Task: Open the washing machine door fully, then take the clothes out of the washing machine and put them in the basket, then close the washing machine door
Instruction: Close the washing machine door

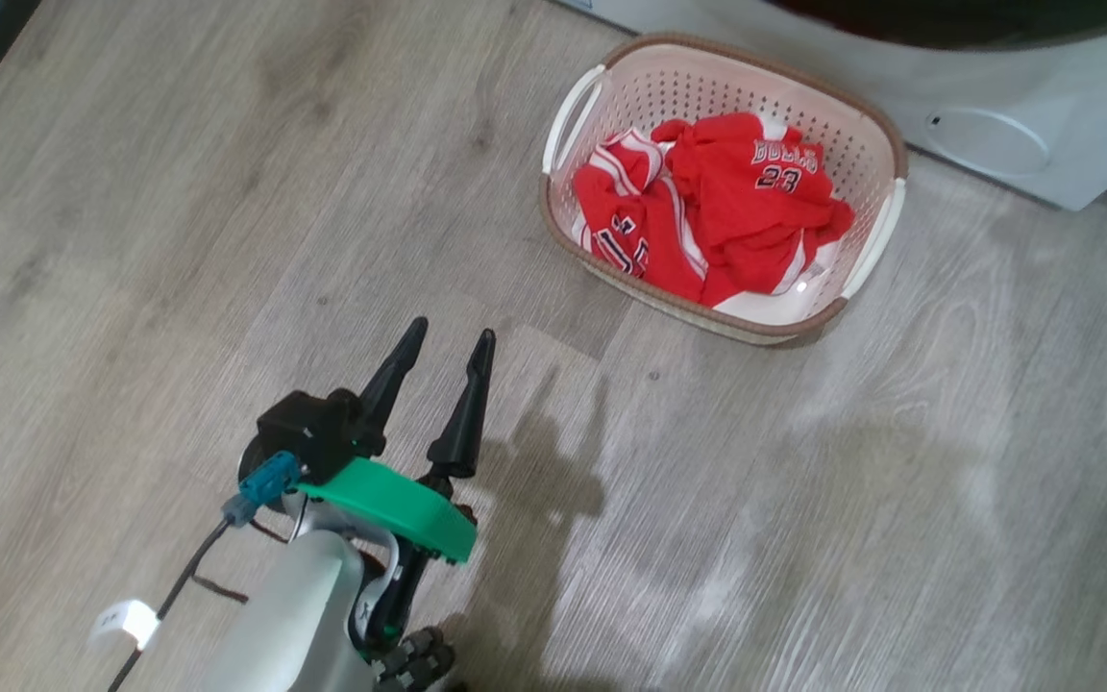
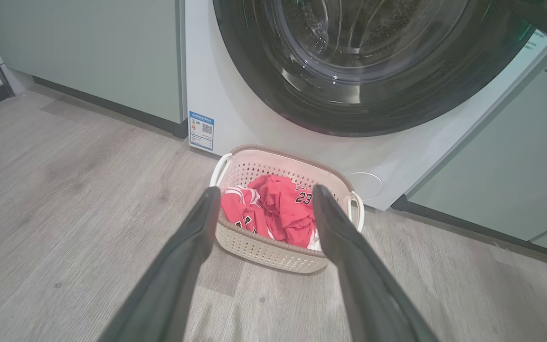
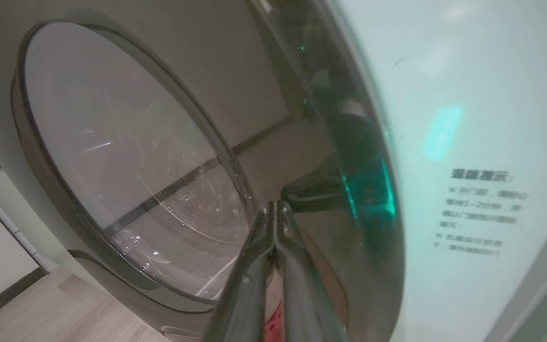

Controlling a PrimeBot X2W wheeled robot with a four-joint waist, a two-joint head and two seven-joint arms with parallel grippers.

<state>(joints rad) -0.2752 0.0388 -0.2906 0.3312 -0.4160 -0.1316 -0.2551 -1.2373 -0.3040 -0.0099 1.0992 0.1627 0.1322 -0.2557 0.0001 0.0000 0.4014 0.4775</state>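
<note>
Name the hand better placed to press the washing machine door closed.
Right. The right hand, fingers together, has its tips at the glossy black rim of the washing machine door. The left hand hangs open over the floor, short of the basket holding the red jerseys.

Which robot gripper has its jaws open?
The left gripper: its jaws stand wide apart. The right gripper has its jaws pressed together, by the washing machine door.

There is one basket (image 1: 688,91), what look like two red clothes (image 1: 717,216) in it, one washing machine (image 2: 226,104) and one washing machine door (image 2: 397,109).
</note>
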